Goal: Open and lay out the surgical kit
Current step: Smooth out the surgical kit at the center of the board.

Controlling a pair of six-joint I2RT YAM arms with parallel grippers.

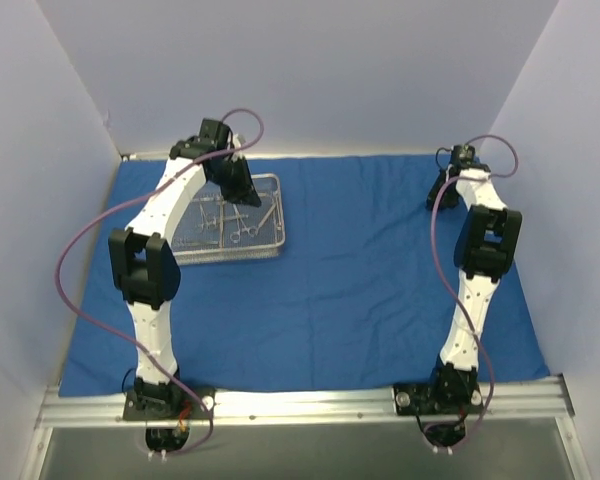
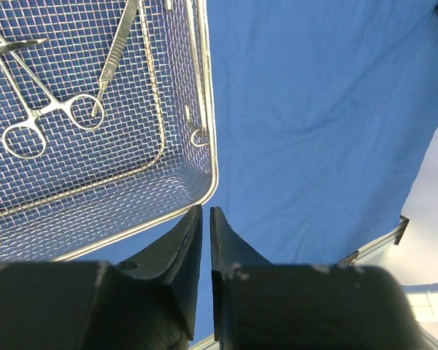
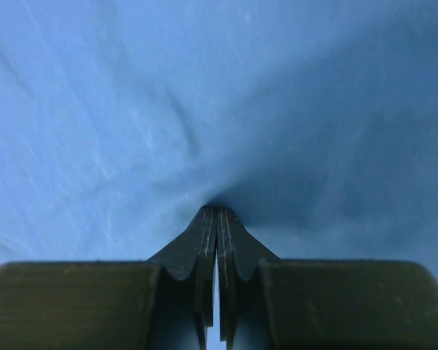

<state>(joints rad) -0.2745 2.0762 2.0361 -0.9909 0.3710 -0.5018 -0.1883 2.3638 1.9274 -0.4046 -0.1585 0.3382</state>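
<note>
Surgical-kit wrap [image 1: 380, 290] lay spread with its mesh tray [image 1: 232, 256] at far left; we judged the right gripper [image 3: 217, 210] pinched that wrap to smooth it, the left gripper [image 2: 206, 210] nearly closed in the air above the tray, holding nothing.

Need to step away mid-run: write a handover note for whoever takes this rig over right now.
Left gripper: fingers almost together, tips in the air well above the mesh tray. It isn't gripping the rim.
Right gripper: shut, pinching the blue wrap at its far right part.
Things: the wrap is spread out flat, the tray sits on its far left part, and the ring-handled instruments lie inside the tray.
Done: wrap opened.
Left: probably lift the instruments out and lay them on the wrap.
</note>
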